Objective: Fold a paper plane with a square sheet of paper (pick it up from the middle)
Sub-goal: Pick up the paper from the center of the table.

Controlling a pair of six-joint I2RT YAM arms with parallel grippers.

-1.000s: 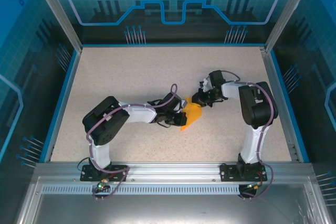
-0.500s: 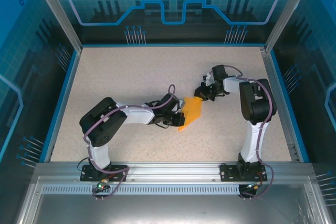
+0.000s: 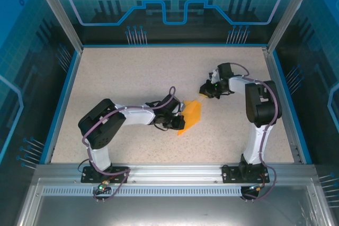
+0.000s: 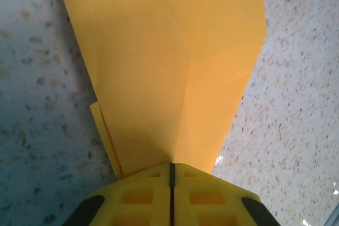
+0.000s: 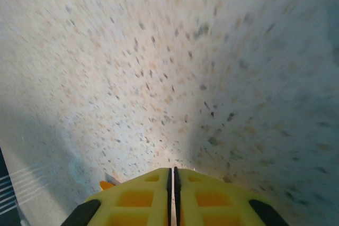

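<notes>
The orange paper (image 3: 192,115) is folded into a long shape with a centre crease and lies near the middle of the table. My left gripper (image 3: 178,119) is shut on its left side. In the left wrist view the paper (image 4: 169,62) fans out from the closed yellow fingers of the left gripper (image 4: 171,169), with the crease running straight ahead. My right gripper (image 3: 204,90) is slightly open just above and right of the paper's upper corner, apart from it. The right gripper (image 5: 171,174) faces bare tabletop, and a small orange tip of the paper (image 5: 106,185) peeks out at its lower left.
The speckled beige table (image 3: 132,78) is ringed by a blue rim (image 3: 61,104) and metal posts. The left arm's elbow (image 3: 100,125) rests low at the front left. The right arm (image 3: 259,104) stands tall along the right side.
My right gripper has drawn back up and to the right, off the paper's upper corner. The paper, still held by the left gripper, has kept about the same folded shape.
</notes>
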